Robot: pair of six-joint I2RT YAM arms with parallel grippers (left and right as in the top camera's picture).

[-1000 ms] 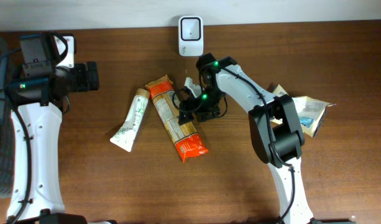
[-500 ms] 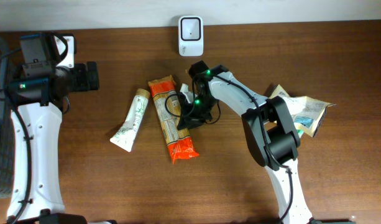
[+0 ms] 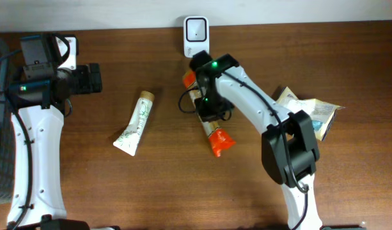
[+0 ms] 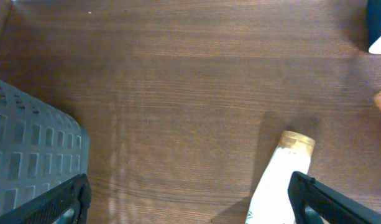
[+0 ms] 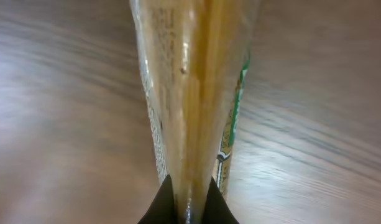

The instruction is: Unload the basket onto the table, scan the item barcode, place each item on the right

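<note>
A dark brown wooden table [image 3: 349, 64] with fine grain fills the view. The right arm has swung away from the middle of the table toward the far edge, and the right gripper [image 3: 206, 106] is now clenched on the spaghetti packet [image 3: 219, 140]. A second ago this packet lay flat just right of the white tube [image 3: 136, 122]; it now sits well apart from it, just near of the white barcode scanner [image 3: 196, 29]. Its orange end points near and right, and its far end shows just left of the arm. In the right wrist view the clear, glossy packet [image 5: 190, 74] runs away from the pinching black fingertips [image 5: 165, 202]; the table there is blurred. The left gripper [image 4: 190, 205] is unchanged, spread wide, holding nothing. A grey slotted basket [image 4: 28, 155] is cut off at the left. A crumpled bag [image 3: 314, 112] lies right.
</note>
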